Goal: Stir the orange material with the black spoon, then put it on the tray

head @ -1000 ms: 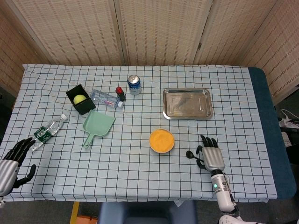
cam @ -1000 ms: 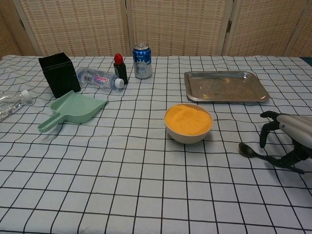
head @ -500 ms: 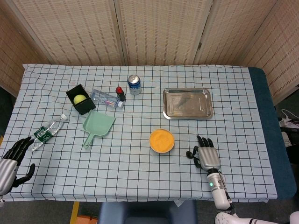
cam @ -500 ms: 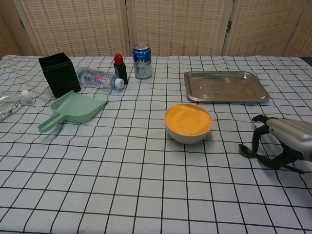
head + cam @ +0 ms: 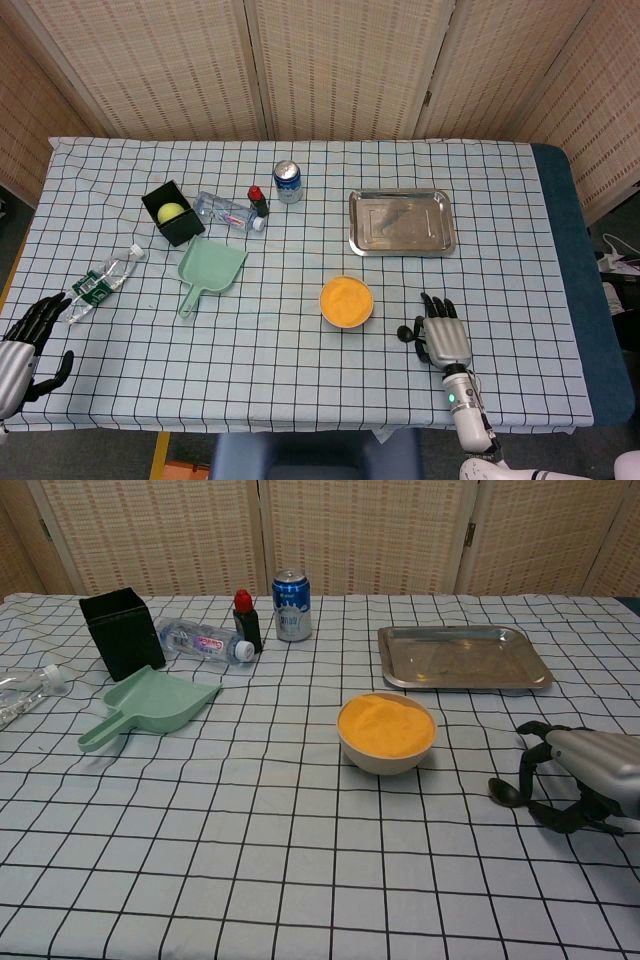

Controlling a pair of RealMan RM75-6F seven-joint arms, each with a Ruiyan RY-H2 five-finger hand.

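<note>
The right hand (image 5: 585, 780) sits palm down over the spoon (image 5: 507, 791), right of the bowl (image 5: 386, 735), fingers curled around the handle; grip unclear. The left hand (image 5: 22, 340) hovers far left, fingers spread, empty.

Head view looks steeply down on the whole table (image 5: 300, 360); chest view low, nearer, perhaps level.

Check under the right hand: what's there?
The black spoon lies on the tablecloth, its bowl poking out toward the orange bowl. The right hand arches over the handle, which is covered; whether the fingers actually grip it cannot be seen.
</note>
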